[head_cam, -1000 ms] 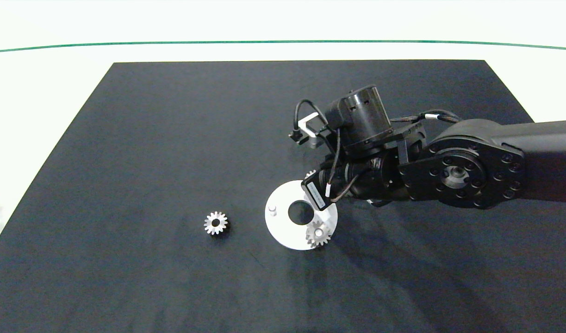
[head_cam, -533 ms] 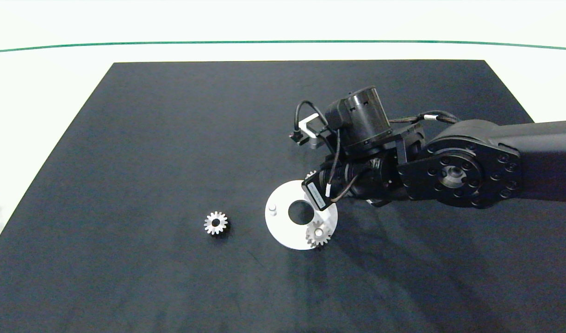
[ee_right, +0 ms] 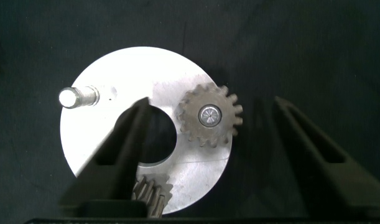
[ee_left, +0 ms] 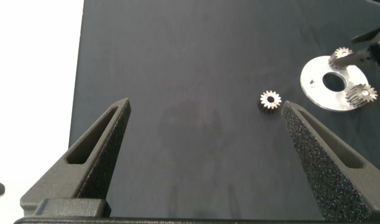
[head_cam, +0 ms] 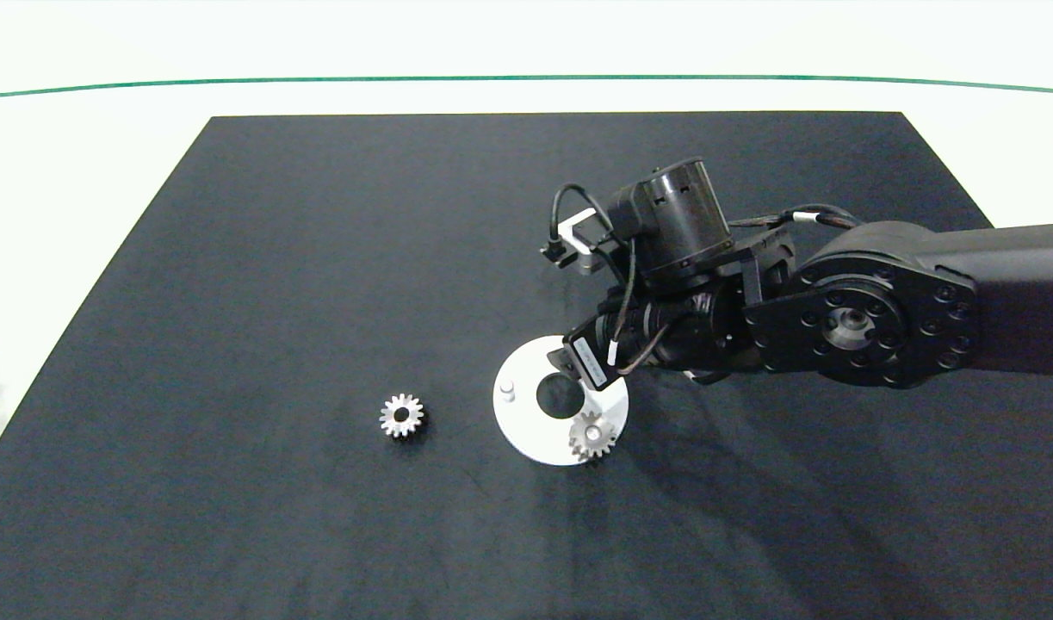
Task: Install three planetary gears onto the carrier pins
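Right wrist view first: shows the right gripper (ee_right: pixel 211 102) hanging over the flat round white disc (ee_right: pixel 127 68), grey fingers spread wide and gripping nothing. Sits one small silver metal gear with teeth (ee_right: pixel 209 116) between those fingers, touching neither, flat on its peg, with the peg top peeking through the hole. Shows a second gear just like it (ee_right: pixel 149 190) at the disc's edge, near one finger. Farther across the disc, leaves one short silver peg (ee_right: pixel 68 96) bare.

Farther off on the black mat (head_cam: pixel 319 258), shows the last silver gear (head_cam: pixel 401 415) lying flat, near the disc but not touching it. Farthest away, finds the left gripper (ee_left: pixel 205 104) above the mat, fingers wide apart and empty.

Looks small, hard and stiff, likely a bit heavy for its size and slippery. Best to pinch that loose gear by the teeth on two opposite sides. Keep it flat so the hole meets the bare peg.
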### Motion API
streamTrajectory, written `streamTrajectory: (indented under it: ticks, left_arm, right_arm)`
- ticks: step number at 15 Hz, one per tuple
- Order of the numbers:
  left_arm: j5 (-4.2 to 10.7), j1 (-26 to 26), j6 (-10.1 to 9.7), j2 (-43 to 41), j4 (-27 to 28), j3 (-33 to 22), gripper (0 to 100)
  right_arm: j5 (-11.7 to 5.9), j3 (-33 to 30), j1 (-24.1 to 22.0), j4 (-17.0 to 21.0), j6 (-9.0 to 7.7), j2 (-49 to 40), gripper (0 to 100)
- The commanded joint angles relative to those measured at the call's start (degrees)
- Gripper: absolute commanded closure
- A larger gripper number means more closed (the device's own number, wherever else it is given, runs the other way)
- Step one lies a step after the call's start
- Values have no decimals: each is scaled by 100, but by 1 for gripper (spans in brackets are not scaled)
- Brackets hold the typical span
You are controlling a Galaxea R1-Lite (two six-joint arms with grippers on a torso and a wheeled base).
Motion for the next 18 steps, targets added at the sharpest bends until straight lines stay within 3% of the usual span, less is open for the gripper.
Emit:
streamTrajectory:
  ticks: [1, 2, 3, 4, 6, 8, 9, 11, 12, 14, 18]
  left_arm:
    - [10, -19, 3, -99, 23, 85, 0]
    - [19, -19, 3, -116, 23, 164, 0]
    - [19, -19, 20, -152, 23, 270, 0]
    - [19, -19, 38, -204, 23, 446, 0]
    - [19, -19, 64, -327, 15, 815, 0]
    - [10, -36, 249, -310, -3, 1228, 0]
    - [10, -36, 275, -301, -3, 1254, 0]
    - [19, -36, 504, -160, -205, 1711, 0]
    - [10, -36, 636, 15, -530, 2045, 0]
    - [10, -45, 935, 253, -1137, 2537, 0]
    - [19, -616, 970, 938, -1998, 3047, 0]
  right_arm:
    - [-456, 481, 50, 3, -19, -1090, 0]
    - [-878, 876, 147, -5, -1, -1617, 0]
    - [-1106, 1403, 305, -14, 8, -2259, 0]
    - [-1185, 2027, 428, -49, 8, -3014, 0]
    - [-1194, 2915, 287, -85, -19, -4333, 0]
    - [-1203, 3460, -108, -41, -194, -5634, 0]
    - [-1203, 3495, -126, -32, -230, -5739, 0]
    - [-1194, 4119, -820, -32, -792, -7321, 0]
    - [-1203, 4427, -1163, 47, -950, -8200, 0]
    - [-1194, 4515, -1471, 548, -968, -9079, 0]
    - [-1150, 4532, -2253, 1172, -985, -10134, 0]
